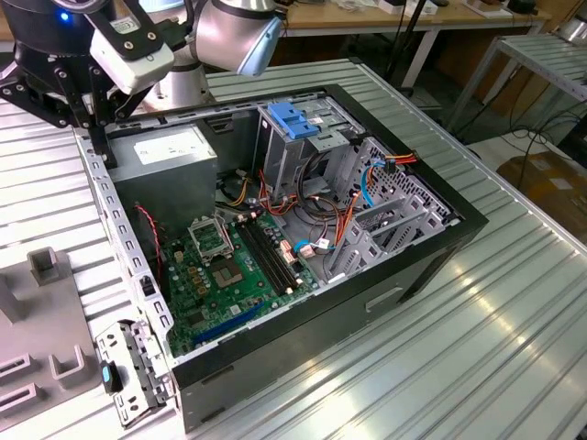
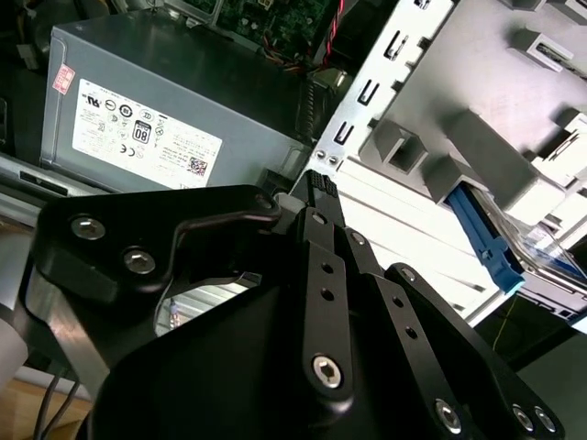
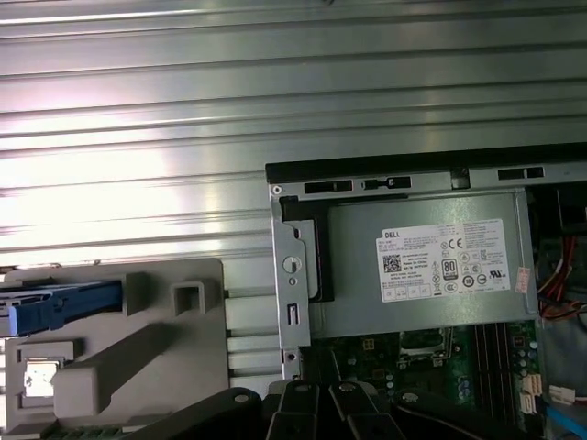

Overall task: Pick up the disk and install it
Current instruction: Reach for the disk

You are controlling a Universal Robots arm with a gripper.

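Disk (image 3: 64, 307), blue-railed, in moulded grey fixture (image 3: 183, 380)

A workshop: an opened black metal computer case (image 1: 303, 341) is lying on a ribbed aluminium worktop (image 1: 514, 321), wooden benches (image 1: 477, 13) standing behind.

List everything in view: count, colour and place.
table: one, silver, under everything
computer case: one, black, open, on the table
power supply: one, grey, in a case corner
motherboard: one, green, on the case floor
drive cage: one, grey with blue handle, inside the case
fixture: one, grey, on the table beside the case
disk: one, blue rail showing, in the fixture
gripper: one, black, above the case edge by the power supply
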